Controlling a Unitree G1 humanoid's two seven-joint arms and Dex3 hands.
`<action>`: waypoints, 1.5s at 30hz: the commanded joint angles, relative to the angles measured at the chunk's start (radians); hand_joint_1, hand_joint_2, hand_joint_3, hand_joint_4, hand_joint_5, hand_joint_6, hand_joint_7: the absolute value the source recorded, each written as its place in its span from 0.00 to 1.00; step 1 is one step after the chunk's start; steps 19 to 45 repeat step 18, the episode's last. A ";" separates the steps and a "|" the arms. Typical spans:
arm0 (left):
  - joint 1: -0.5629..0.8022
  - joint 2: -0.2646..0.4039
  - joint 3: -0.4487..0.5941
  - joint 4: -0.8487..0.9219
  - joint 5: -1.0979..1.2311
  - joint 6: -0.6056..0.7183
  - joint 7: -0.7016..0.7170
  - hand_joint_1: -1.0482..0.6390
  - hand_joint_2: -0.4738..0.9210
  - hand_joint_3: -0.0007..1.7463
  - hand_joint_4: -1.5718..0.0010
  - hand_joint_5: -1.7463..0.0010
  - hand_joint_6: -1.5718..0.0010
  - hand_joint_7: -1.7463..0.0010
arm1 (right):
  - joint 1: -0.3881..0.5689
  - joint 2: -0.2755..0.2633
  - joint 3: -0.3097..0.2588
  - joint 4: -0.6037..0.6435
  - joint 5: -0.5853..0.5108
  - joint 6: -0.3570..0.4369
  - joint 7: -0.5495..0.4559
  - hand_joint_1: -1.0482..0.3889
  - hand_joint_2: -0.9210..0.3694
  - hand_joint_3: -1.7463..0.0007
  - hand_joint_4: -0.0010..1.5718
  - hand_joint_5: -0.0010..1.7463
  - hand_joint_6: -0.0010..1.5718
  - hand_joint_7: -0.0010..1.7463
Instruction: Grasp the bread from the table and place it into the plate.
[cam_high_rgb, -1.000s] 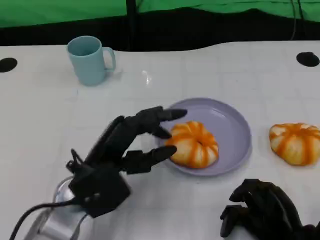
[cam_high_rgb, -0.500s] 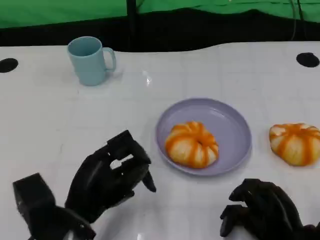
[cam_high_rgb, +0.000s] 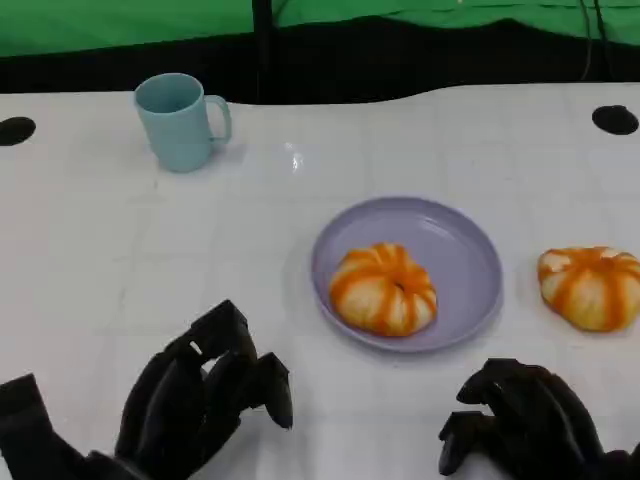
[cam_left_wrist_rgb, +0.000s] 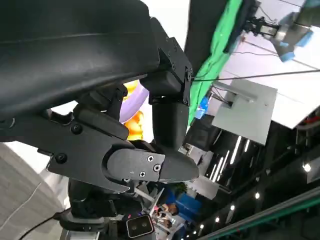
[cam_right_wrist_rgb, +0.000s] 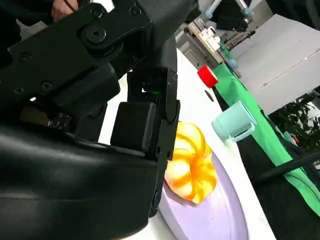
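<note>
A: so what's sitting on the white table (cam_high_rgb: 90, 250) right now?

B: a light blue mug (cam_high_rgb: 180, 120) is standing upright at the far left, handle facing right. A lavender plate (cam_high_rgb: 470, 262) is lying mid-table, and a second orange-striped bread (cam_high_rgb: 592, 286) is sitting straight on the tabletop just right of it, not touching.

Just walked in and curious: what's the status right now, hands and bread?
Left hand and right hand low at table edge, curled, holding nothing. One orange-striped bread bun on lilac plate; second bun on table. Nothing blocking.
</note>
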 joint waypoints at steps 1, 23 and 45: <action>0.002 0.002 0.028 0.008 -0.004 0.032 -0.031 0.21 1.00 0.15 0.46 0.00 0.58 0.00 | 0.008 -0.004 0.003 -0.018 0.007 -0.002 0.002 0.02 0.16 1.00 0.99 0.45 1.00 0.21; -0.028 -0.016 0.066 0.027 0.036 0.055 -0.062 0.21 1.00 0.14 0.45 0.00 0.58 0.00 | -0.004 -0.010 -0.003 -0.004 0.005 -0.013 0.008 0.02 0.15 1.00 1.00 0.44 1.00 0.21; -0.028 -0.016 0.066 0.027 0.036 0.055 -0.062 0.21 1.00 0.14 0.45 0.00 0.58 0.00 | -0.004 -0.010 -0.003 -0.004 0.005 -0.013 0.008 0.02 0.15 1.00 1.00 0.44 1.00 0.21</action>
